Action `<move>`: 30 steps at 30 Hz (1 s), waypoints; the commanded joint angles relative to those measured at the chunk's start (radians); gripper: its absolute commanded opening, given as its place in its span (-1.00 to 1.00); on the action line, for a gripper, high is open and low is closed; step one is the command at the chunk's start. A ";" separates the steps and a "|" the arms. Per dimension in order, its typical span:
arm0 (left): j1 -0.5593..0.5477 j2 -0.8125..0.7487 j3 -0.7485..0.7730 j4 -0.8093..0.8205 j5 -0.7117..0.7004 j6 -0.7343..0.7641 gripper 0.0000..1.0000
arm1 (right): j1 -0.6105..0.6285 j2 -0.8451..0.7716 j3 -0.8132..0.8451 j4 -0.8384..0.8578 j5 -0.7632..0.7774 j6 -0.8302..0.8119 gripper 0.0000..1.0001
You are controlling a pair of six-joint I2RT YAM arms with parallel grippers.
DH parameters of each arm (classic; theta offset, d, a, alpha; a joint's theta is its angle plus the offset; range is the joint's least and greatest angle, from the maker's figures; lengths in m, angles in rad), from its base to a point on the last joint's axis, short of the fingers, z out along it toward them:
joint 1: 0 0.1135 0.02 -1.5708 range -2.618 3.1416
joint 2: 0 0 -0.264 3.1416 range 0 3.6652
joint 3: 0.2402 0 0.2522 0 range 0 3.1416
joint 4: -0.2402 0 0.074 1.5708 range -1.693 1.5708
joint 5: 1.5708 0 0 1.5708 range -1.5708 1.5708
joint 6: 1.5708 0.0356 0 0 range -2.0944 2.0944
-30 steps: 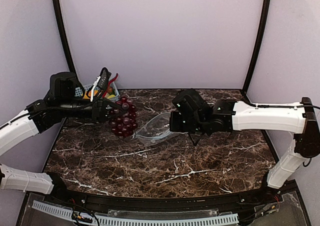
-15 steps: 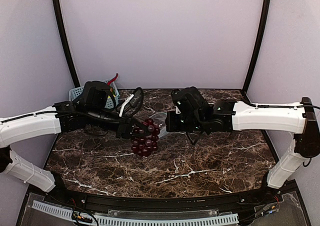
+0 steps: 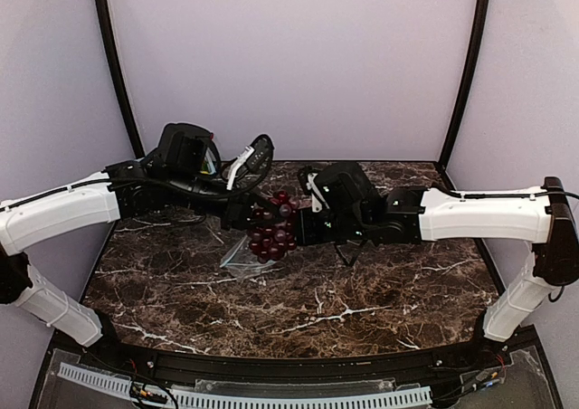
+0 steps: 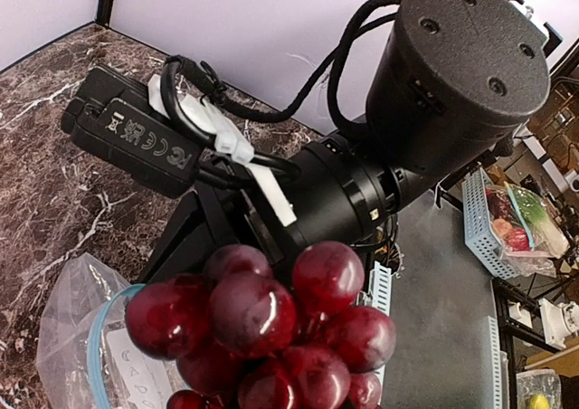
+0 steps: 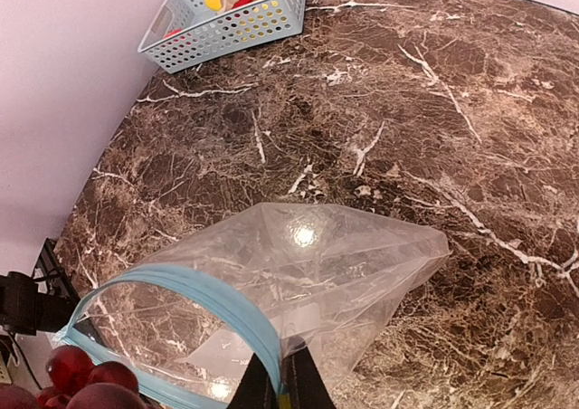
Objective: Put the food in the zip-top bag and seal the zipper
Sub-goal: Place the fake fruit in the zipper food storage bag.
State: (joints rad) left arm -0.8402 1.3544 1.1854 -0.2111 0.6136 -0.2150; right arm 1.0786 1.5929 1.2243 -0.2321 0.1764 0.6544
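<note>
Grapes first: the dark purple grape bunch [image 3: 274, 230] hangs from the left gripper [image 3: 256, 214], clear of the bench [image 3: 362, 291], about midway between the left and right edges and nearer the far edge. The jaws are closed on the bunch, though the left wrist view shows only the fruit and hides the fingers. A second ago the bunch was close to the blue mesh basket [image 5: 231, 24] in the far-left corner; half a second ago it was partway across. Now it sits right against the right gripper [image 5: 276, 386], at the mouth of the zip-top bag [image 5: 344, 264]. The right gripper's fingers are pinched tight on the bag's rim, and the teal zipper [image 5: 208, 287] curves away from them in an open loop. A few grapes show at the loop's lower left edge, not yet inside. Earlier the bag lay spread on the bench in front of the right gripper; now its mouth is raised and its clear body trails down to the bench, toward the left edge. The basket has not moved and holds other coloured pieces.
</note>
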 commanded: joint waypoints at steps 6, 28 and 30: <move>0.000 0.036 0.078 -0.202 -0.064 0.202 -0.99 | -0.005 -0.042 -0.009 0.048 -0.094 -0.018 -0.89; 0.004 0.061 0.041 -0.298 -0.242 0.329 -0.99 | -0.007 -0.016 0.021 0.045 -0.168 0.003 -0.89; 0.005 0.068 0.041 -0.301 -0.229 0.332 -0.99 | -0.008 -0.012 0.026 0.039 -0.169 0.015 -0.89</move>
State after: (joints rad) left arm -0.8398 1.4124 1.2427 -0.5041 0.3832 0.0998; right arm 1.0782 1.5753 1.2228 -0.2169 0.0292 0.6495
